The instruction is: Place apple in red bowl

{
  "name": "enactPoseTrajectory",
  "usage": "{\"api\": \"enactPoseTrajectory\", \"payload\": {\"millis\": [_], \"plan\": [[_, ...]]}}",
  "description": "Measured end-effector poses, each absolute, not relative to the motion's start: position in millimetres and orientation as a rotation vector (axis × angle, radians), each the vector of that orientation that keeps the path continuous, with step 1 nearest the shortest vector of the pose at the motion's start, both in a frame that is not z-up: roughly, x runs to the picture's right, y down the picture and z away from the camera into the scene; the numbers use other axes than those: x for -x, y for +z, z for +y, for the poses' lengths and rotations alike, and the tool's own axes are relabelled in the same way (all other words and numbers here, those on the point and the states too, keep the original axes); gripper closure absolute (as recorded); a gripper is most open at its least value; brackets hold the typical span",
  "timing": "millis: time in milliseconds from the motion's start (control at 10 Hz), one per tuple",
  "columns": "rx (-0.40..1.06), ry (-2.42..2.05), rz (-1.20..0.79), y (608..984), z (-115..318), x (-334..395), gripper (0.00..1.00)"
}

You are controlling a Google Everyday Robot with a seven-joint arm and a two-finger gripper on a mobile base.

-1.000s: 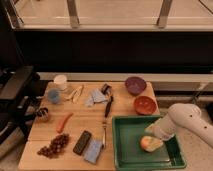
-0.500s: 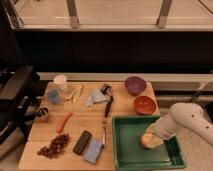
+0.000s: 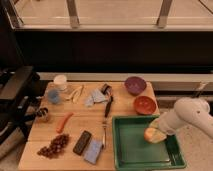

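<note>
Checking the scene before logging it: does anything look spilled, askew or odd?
Nothing stands out. The end effector is at the apple inside the green tray; the red bowl sits upright, and nothing looks spilled.

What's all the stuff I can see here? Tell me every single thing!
apple: one, yellow-orange, inside the green tray, right side
red bowl: one, orange-red, on the table behind the tray
purple bowl: one, purple, behind the red bowl
green tray: one, green, front right
white cup: one, white, back left
blue cup: one, blue, in front of the white cup
grapes: one bunch, dark red, front left
orange stick: one, maybe a carrot, left side
cloth: one, grey-blue, back middle
table: one, light wood, under everything
arm: one, white, from the right
pincer: one, pale, at the apple
</note>
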State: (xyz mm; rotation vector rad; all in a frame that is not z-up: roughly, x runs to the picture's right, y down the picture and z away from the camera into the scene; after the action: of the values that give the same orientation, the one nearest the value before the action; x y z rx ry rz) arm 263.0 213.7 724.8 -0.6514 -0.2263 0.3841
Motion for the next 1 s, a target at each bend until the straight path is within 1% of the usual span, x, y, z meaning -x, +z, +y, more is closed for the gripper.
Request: {"api": "enactPoseTrajectory", "payload": {"millis": [200, 300, 500, 700, 900, 1000], "plan": [[0.572, 0.419, -0.203, 710.0, 162.4, -278.1, 1.00], [0.516, 0.435, -0.190, 703.3, 127.3, -285.7, 1.00], [0.444, 0.444, -0.188, 707.7, 75.7, -290.5, 1.00], [0.413, 0.447, -0.200, 720.3, 47.0, -287.6, 1.00], [0.402, 0.443, -0.201, 735.0, 42.4, -285.5, 1.00], [0.401, 0.448, -0.201, 746.7, 45.1, -286.6, 0.98]]}}
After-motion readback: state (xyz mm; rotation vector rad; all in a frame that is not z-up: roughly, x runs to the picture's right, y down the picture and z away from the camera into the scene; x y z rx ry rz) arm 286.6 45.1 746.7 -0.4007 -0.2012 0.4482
